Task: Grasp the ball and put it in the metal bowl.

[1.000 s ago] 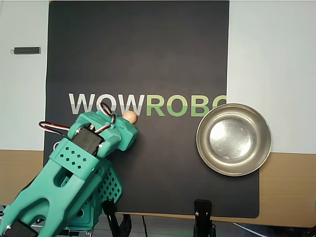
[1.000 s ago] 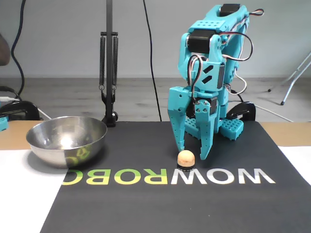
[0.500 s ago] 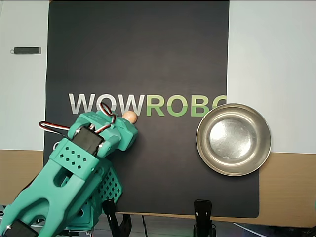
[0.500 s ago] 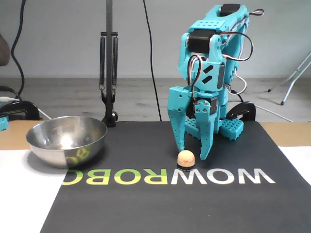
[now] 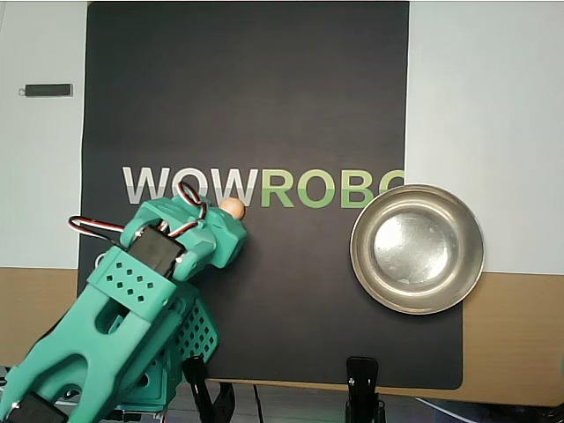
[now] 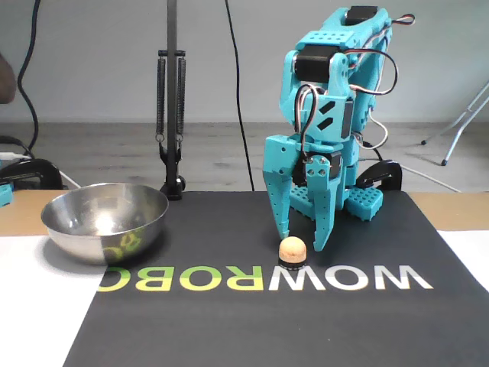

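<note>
The small peach-orange ball (image 6: 292, 249) rests on the black mat, on the white letters, seated on a dark ring. In the overhead view the ball (image 5: 232, 208) peeks out past the teal wrist. My gripper (image 6: 302, 241) hangs open just behind and above it, fingertips either side but farther back, touching nothing. The metal bowl (image 6: 105, 219) stands empty at the left of the fixed view; in the overhead view the bowl (image 5: 417, 248) lies at the right, on the mat's edge.
A black mat (image 5: 247, 106) with WOWROBO lettering covers the middle of the table. A small dark bar (image 5: 48, 90) lies at the far left in the overhead view. A lamp stand (image 6: 171, 107) and cables rise behind the bowl.
</note>
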You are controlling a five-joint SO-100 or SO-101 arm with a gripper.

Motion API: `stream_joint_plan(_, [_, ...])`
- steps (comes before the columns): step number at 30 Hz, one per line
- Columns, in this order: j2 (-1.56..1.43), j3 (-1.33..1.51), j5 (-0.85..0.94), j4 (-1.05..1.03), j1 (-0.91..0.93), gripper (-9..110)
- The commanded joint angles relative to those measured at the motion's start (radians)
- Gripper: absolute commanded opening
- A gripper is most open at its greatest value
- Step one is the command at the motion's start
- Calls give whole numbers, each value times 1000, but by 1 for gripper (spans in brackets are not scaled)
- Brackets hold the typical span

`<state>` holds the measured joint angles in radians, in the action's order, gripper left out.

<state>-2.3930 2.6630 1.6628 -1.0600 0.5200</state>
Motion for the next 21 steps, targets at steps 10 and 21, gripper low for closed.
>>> stream_joint_plan(10, [11, -41, 3, 9, 3, 60])
stream_joint_plan(21, [107, -81, -2, 72, 5, 60])
